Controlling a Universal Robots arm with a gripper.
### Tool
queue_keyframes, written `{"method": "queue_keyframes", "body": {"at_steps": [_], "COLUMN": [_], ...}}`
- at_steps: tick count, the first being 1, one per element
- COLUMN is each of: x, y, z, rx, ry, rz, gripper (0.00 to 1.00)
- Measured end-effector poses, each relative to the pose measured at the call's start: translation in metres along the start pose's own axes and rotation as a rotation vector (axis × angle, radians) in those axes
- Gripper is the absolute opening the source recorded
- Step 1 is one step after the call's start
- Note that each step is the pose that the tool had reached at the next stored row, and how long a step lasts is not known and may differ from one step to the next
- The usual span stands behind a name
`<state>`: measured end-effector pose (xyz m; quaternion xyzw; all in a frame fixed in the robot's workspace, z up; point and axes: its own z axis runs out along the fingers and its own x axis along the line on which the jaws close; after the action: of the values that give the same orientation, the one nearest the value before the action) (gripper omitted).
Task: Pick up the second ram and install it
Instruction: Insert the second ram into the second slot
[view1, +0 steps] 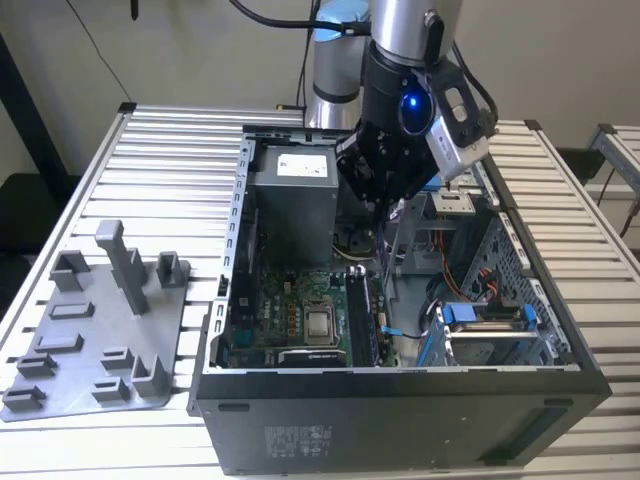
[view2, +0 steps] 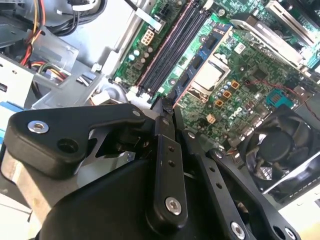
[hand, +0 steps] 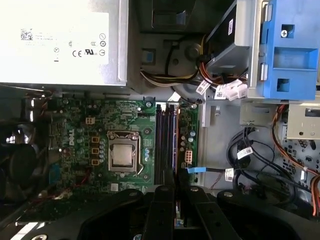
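Hanging inside the open computer case (view1: 400, 410), the gripper (view1: 383, 205) has its fingers (hand: 161, 205) drawn close together on a thin strip seen edge-on, the second ram (view1: 385, 245). The strip reaches out about level from the fingertips. It is above the motherboard (hand: 85, 125) and not yet touching it. In the first wrist view the fingertips line up with the row of black memory slots (hand: 164, 145), which runs beside the processor socket (hand: 122, 155). The grey power supply (hand: 60, 40) sits just past the board's far edge. A round black fan (view2: 280, 145) lies at the board's side. On the exterior view's left, a grey parts tray (view1: 95, 340) rests on the slatted table (view1: 170, 160), well apart from the case.
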<state>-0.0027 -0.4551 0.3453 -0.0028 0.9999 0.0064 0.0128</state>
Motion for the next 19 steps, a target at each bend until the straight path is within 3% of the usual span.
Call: {"method": "queue_keyframes", "body": {"at_steps": [7, 13, 19], "x": [0.0018, 0.0031, 0.0032], "y": [-0.0068, -0.0085, -0.0086], "z": [0.0099, 0.0197, 0.0208], "rx": [-0.0007, -0.0007, -0.0006], "ry": [0.0, 0.0, 0.0001], "rz": [0.0, 0.0, 0.0], "gripper": [0.14, 0.14, 0.14]}}
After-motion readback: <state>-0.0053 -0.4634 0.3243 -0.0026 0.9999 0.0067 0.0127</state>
